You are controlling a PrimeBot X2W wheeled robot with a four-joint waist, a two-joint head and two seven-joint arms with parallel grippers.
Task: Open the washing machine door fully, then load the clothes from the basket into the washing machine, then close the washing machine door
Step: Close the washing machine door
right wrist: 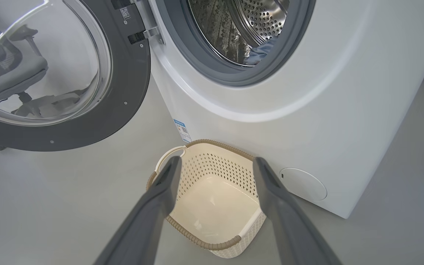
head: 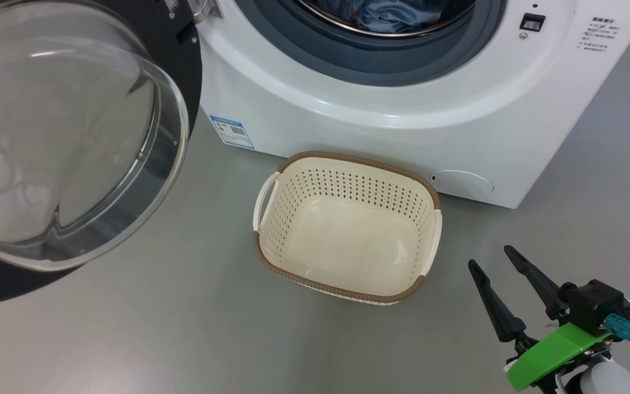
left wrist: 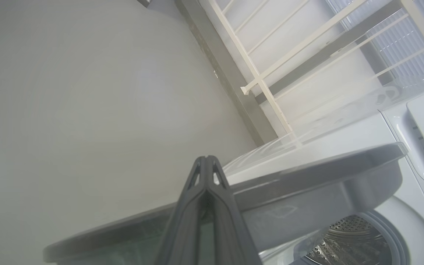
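The washing machine (head: 402, 131) stands with its door (head: 63, 137) swung wide open to the left, glass bowl facing me. Light blue clothes (head: 397, 13) lie inside the steel drum (right wrist: 241, 29), where a blue fold (right wrist: 261, 53) shows at the gasket. The cream basket (head: 348, 160) sits on the floor right before the machine, with nothing in it. My right gripper (head: 489, 256) hovers open to the basket's lower right; in its wrist view the gripper (right wrist: 216, 160) frames the basket (right wrist: 212, 144). My left gripper (left wrist: 206, 159) is shut and empty, beside the door's grey edge (left wrist: 307, 176).
A blue label (head: 232, 131) and round cover (head: 462, 182) mark the machine's low front. An office chair (right wrist: 9, 70) shows through the door glass. A white railed frame (left wrist: 271, 73) leans by the wall. Grey floor (head: 184, 328) surrounds the basket.
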